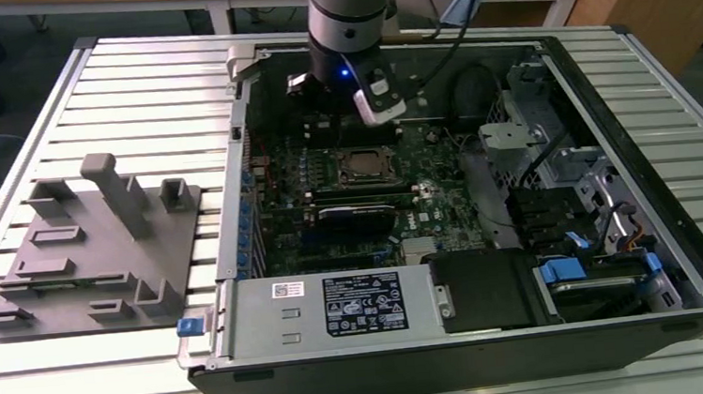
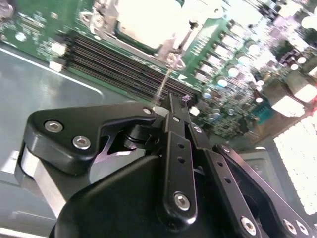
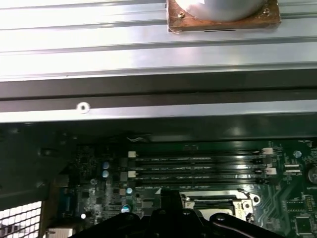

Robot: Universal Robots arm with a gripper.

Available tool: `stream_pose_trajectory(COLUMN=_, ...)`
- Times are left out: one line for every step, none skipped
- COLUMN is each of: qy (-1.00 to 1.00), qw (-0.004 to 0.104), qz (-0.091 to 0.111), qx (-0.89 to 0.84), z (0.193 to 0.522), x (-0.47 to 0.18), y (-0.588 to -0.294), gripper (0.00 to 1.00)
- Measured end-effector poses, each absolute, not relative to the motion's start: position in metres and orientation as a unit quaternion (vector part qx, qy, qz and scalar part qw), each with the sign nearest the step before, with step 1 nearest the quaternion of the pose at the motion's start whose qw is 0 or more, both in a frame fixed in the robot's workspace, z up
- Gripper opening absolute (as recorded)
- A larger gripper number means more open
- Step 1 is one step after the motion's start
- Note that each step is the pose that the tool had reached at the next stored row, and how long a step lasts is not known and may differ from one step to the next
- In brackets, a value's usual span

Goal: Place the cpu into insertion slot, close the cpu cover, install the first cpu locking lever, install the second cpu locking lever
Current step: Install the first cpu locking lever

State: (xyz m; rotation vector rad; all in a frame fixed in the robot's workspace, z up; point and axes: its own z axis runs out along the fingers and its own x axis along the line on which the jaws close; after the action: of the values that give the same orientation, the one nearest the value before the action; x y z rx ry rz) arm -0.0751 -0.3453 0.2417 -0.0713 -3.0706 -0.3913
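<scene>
The insertion slot (image 1: 364, 180) sits mid-board inside the open computer case (image 1: 463, 339). The cpu (image 1: 362, 165) lies flat in it, its grey top framed by the silver cpu cover (image 1: 338, 169). In the second wrist view the cpu (image 2: 146, 20) shows bright. A thin locking lever (image 2: 166, 79) runs from the socket's corner up to my gripper (image 2: 174, 101). The fingers are shut, and I cannot tell if they pinch the lever. My gripper (image 1: 374, 118) hangs just behind the socket in the exterior view. In the first wrist view my gripper (image 3: 171, 198) is beside the insertion slot (image 3: 213, 204).
Black memory slots (image 3: 198, 168) lie beside the socket. A power supply box (image 1: 335, 306) fills the case's near side, and drive cages and cables (image 1: 551, 172) stand at the exterior view's right. A grey fixture plate (image 1: 92, 255) rests on the slatted table (image 1: 129, 83) at the exterior view's left.
</scene>
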Motion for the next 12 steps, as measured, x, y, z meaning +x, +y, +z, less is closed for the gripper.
stream_pose_trajectory(qy=-0.991, qw=0.023, qz=-0.126, qx=-0.023, z=0.2415, x=-0.0723, y=-0.3453, gripper=0.10)
stream_pose_trajectory(qy=-0.991, qw=0.023, qz=-0.126, qx=-0.023, z=0.2414, x=-0.0703, y=-0.3453, gripper=0.10)
stream_pose_trajectory(qy=-0.991, qw=0.023, qz=-0.126, qx=-0.023, z=0.2413, x=-0.0693, y=-0.3453, gripper=0.10)
stream_pose_trajectory(qy=-0.991, qw=0.023, qz=-0.126, qx=-0.023, z=0.2413, x=-0.0692, y=-0.3454, gripper=0.10)
stream_pose_trajectory(qy=-0.991, qw=0.023, qz=-0.126, qx=-0.023, z=0.2413, x=-0.0692, y=-0.3454, gripper=0.10)
stream_pose_trajectory(qy=-0.991, qw=0.023, qz=-0.126, qx=-0.023, z=0.2413, x=-0.0692, y=-0.3453, gripper=0.10)
stream_pose_trajectory(qy=-0.991, qw=0.023, qz=-0.126, qx=-0.023, z=0.2413, x=-0.0692, y=-0.3453, gripper=0.10)
stream_pose_trajectory(qy=-0.991, qw=0.023, qz=-0.126, qx=-0.023, z=0.2413, x=-0.0691, y=-0.3453, gripper=0.10)
stream_pose_trajectory(qy=-0.991, qw=0.023, qz=-0.126, qx=-0.023, z=0.2412, x=-0.0691, y=-0.3453, gripper=0.10)
stream_pose_trajectory(qy=-0.991, qw=0.022, qz=-0.126, qx=-0.023, z=0.2408, x=-0.0690, y=-0.3452, gripper=0.10)
stream_pose_trajectory(qy=-0.991, qw=0.021, qz=-0.126, qx=-0.023, z=0.2401, x=-0.0690, y=-0.3452, gripper=0.10)
stream_pose_trajectory(qy=-0.992, qw=0.020, qz=-0.126, qx=-0.023, z=0.2393, x=-0.0691, y=-0.3453, gripper=0.10)
